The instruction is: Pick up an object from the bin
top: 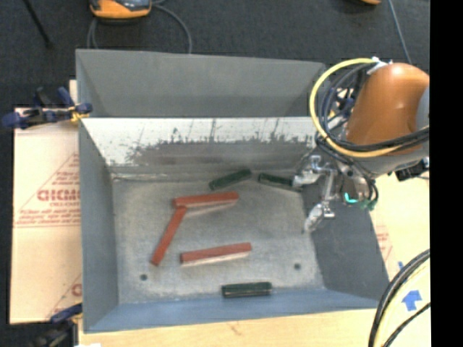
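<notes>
DESK: Where is the two-finger gripper (315, 194) in the grey metal bin (195, 92)?

FIELD: At the bin's right side, low over the floor, under the arm's orange wrist cover (387, 107). Its fingers stand wide apart, with nothing seen between them.

DESK: What lies nearest?

FIELD: A short dark green stick (275, 181) lies just left of the gripper, its end right at the farther finger (309, 170). Whether they touch cannot be told. A tilted dark green stick (230, 178) lies farther left of the gripper.

DESK: And the rest?

FIELD: All are well left of the gripper. A level red-brown bar (206, 202) meets a slanting red-brown bar (168, 236) at its left end. A third red-brown bar (215, 254) lies nearer the front. A front dark green stick (246, 290) lies left of the gripper, close to the front wall
</notes>
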You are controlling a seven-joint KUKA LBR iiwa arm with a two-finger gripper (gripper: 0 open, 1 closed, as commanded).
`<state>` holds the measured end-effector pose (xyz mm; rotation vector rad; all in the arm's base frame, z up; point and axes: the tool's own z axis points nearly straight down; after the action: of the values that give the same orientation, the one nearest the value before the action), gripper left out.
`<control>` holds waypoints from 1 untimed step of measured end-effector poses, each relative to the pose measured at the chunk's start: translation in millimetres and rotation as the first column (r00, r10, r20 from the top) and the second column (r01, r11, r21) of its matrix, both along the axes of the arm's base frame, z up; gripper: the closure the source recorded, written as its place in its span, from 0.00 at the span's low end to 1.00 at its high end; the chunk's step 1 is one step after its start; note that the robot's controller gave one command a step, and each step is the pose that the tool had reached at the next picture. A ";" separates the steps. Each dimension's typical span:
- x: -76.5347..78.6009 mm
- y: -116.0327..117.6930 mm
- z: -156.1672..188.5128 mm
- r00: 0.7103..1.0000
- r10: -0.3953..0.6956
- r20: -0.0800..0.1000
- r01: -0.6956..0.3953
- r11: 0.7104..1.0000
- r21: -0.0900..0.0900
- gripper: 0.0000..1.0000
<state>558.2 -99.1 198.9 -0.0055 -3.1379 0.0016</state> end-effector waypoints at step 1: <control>1.6 0.4 4.6 1.000 0.002 0.008 -0.002 1.000 -0.001 0.00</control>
<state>559.8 -98.7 203.5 -0.0018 -3.1456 0.0029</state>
